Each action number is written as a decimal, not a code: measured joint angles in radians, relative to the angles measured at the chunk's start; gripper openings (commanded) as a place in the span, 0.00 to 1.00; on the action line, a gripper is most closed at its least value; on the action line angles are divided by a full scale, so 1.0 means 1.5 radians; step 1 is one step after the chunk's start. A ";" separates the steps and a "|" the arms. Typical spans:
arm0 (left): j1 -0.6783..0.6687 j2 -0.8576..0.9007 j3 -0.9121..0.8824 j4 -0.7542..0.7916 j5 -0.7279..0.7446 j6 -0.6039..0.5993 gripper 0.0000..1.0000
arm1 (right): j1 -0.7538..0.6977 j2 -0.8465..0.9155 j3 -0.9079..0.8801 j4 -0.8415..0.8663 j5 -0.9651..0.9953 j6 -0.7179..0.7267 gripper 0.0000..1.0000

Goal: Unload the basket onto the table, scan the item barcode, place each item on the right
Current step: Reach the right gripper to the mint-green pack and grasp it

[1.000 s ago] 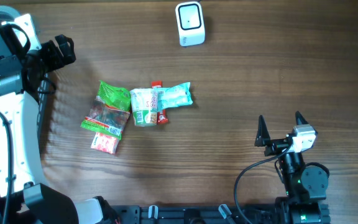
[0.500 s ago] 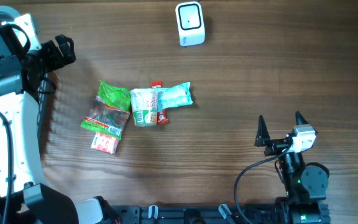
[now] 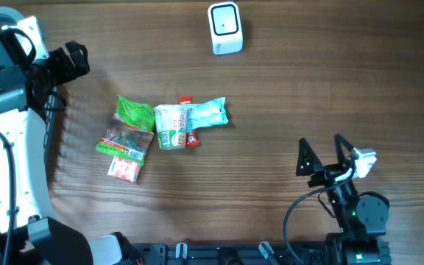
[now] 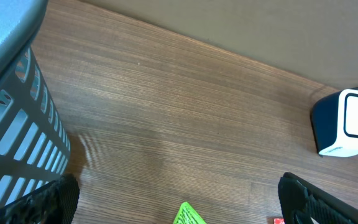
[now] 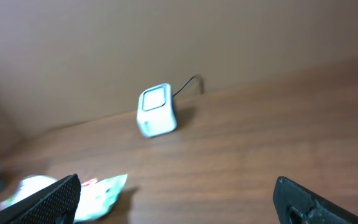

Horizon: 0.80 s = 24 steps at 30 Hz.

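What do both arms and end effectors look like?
Left arm is white-shelled with black joints; left end effector black. Right arm black, white camera box at wrist, looping black cable; right end effector has two pointed black fingers.

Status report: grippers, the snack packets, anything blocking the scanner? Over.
Left gripper open, empty, by the basket. Right gripper open, empty, near table edge. Snack packets mid-table, ungripped. Scanner at far edge; nothing between.

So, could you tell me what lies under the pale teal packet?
Under the teal packet, a red stick packet pokes out at both edges; its middle is covered and cannot be seen.
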 measured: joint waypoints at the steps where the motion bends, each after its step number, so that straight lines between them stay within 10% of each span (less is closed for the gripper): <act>1: 0.000 0.000 0.000 0.000 0.000 0.000 1.00 | 0.000 0.014 0.006 -0.007 -0.016 0.020 1.00; 5: 0.000 0.000 0.000 -0.002 0.001 0.000 1.00 | 0.000 0.155 0.202 -0.118 -0.047 0.051 1.00; 12: 0.000 0.001 0.000 -0.002 0.000 0.000 1.00 | 0.000 0.644 0.895 -0.582 -0.064 -0.015 0.90; 13: 0.000 0.001 0.000 -0.001 0.000 0.000 1.00 | -0.002 0.692 0.934 -0.573 -0.101 -0.015 0.69; 15: 0.000 0.001 0.000 -0.001 0.000 0.000 1.00 | -0.001 0.746 0.955 -0.547 -0.188 -0.006 0.58; 24: 0.000 0.001 0.000 -0.002 0.000 0.000 1.00 | 0.302 1.059 0.956 -0.528 -0.079 0.074 0.74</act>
